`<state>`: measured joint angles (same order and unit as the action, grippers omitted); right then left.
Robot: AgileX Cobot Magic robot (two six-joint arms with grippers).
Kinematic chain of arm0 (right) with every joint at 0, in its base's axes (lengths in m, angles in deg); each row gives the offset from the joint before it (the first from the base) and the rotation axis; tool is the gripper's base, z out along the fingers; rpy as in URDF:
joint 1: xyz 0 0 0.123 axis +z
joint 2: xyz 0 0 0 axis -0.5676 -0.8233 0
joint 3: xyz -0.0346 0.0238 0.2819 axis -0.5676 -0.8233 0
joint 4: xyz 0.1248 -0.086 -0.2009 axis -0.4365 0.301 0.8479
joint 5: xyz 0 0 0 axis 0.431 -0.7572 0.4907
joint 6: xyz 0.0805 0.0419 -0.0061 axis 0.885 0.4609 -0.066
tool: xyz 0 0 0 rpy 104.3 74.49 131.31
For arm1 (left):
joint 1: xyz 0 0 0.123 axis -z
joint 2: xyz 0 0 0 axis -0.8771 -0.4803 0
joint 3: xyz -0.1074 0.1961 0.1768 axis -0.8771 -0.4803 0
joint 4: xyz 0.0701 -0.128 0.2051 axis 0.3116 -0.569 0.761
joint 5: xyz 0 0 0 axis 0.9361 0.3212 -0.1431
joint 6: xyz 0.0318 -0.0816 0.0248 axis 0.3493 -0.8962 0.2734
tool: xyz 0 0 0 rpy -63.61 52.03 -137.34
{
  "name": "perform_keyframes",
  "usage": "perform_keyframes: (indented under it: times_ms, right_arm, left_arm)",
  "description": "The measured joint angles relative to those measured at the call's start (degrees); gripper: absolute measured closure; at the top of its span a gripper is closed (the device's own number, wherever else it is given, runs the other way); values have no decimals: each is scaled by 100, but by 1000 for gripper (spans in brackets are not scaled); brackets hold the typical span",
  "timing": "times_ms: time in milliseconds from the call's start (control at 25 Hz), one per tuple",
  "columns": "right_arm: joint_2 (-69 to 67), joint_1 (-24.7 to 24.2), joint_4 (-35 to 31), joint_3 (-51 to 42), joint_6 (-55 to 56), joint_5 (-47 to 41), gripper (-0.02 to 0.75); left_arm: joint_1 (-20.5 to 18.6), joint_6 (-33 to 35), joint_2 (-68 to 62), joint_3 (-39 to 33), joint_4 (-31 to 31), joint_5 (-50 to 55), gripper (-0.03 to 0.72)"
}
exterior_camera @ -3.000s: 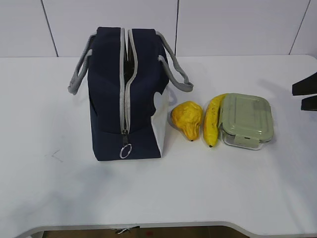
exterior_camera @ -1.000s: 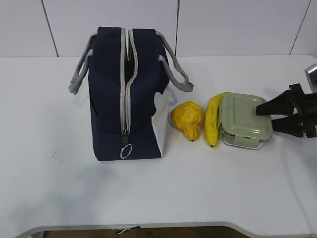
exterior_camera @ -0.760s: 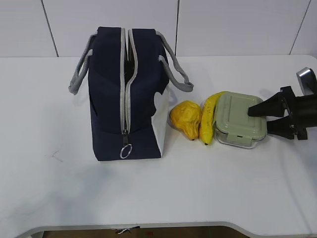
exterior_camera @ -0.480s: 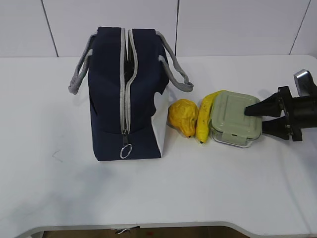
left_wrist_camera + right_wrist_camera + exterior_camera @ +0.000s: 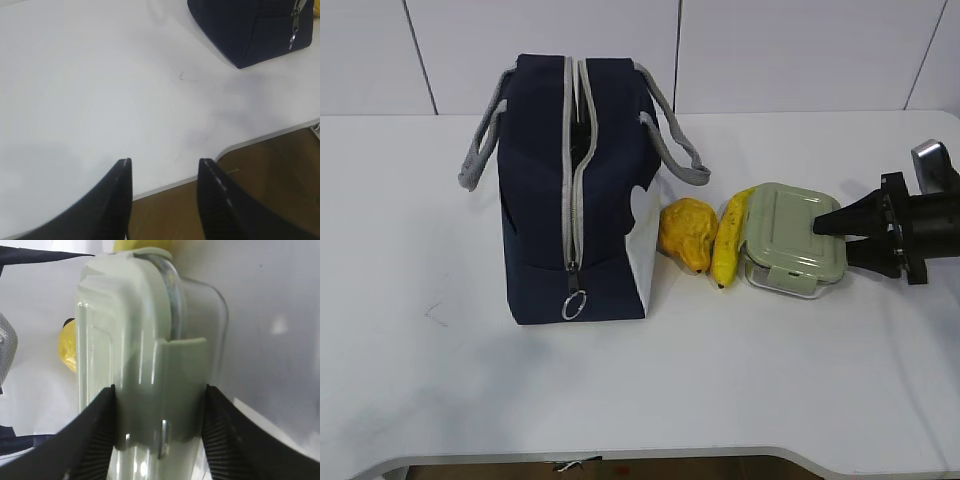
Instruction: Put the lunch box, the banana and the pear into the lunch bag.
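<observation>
The navy lunch bag (image 5: 575, 200) stands upright at centre left with its top zipper partly open. The orange-yellow pear (image 5: 685, 235) lies against the bag's white side panel, and the banana (image 5: 728, 245) lies between the pear and the lunch box (image 5: 785, 240). My right gripper (image 5: 840, 238) is shut on the lunch box's right end, one finger on the sage-green lid and one under the clear base. In the right wrist view both fingers press the box (image 5: 140, 340) around the gripper point (image 5: 159, 400). My left gripper (image 5: 165, 167) is open and empty over the table's front edge.
The bag's grey handles (image 5: 480, 150) hang to either side, and its metal ring pull (image 5: 573, 304) hangs at the front. The bag's corner (image 5: 250, 25) shows at the top right of the left wrist view. White wall panels stand behind the table.
My right gripper came in from the right and closed on the lunch box's end. The box slid left and pushed the banana and pear towards the bag.
</observation>
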<state>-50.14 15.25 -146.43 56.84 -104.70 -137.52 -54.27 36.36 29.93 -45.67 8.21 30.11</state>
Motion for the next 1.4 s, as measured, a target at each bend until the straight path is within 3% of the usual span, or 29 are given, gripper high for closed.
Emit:
perform_keyframes:
  times_ms: [1080, 1400]
  right_arm:
    - [-39, 0, -94, 0, -34, -100, 349]
    - [187, 0, 494, 83, 127, -29, 349]
  left_arm:
    - [0, 0, 0, 0, 0, 0, 362]
    - [0, 0, 0, 0, 0, 0, 362]
